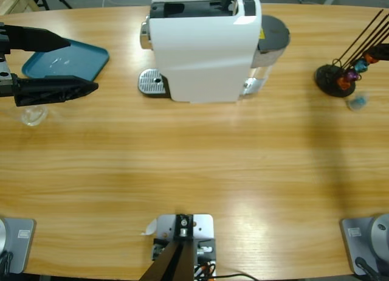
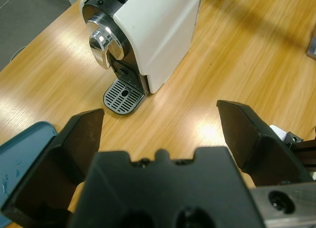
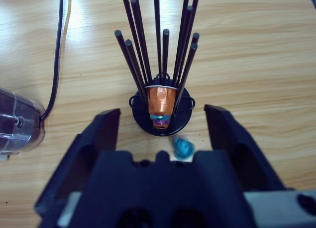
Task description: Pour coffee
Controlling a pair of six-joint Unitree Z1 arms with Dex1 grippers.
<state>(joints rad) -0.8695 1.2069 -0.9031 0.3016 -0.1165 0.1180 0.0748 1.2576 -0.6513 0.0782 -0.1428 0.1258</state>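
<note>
The white coffee machine [image 1: 200, 50] stands at the back middle of the table, its spout [image 2: 101, 40] over a metal drip grate [image 2: 123, 95]. A small clear glass [image 1: 31, 115] sits at the far left; no coffee shows in it or anywhere else. My left gripper [image 1: 84, 65] [image 2: 160, 112] hangs open at the left edge, above the table beside the glass, pointing at the machine. My right gripper [image 3: 163, 113] is open over a black capsule rack [image 3: 160, 117] that holds an orange capsule [image 3: 162, 100]. Nothing is held in either gripper.
A teal tray [image 1: 67, 61] lies at the back left, partly under the left jaws. The capsule rack [image 1: 337, 77] stands at the far right with a loose blue capsule [image 1: 358, 101] [image 3: 182, 148] beside it. The machine's clear tank [image 3: 17, 124] and black cable [image 3: 59, 55] are at its right end.
</note>
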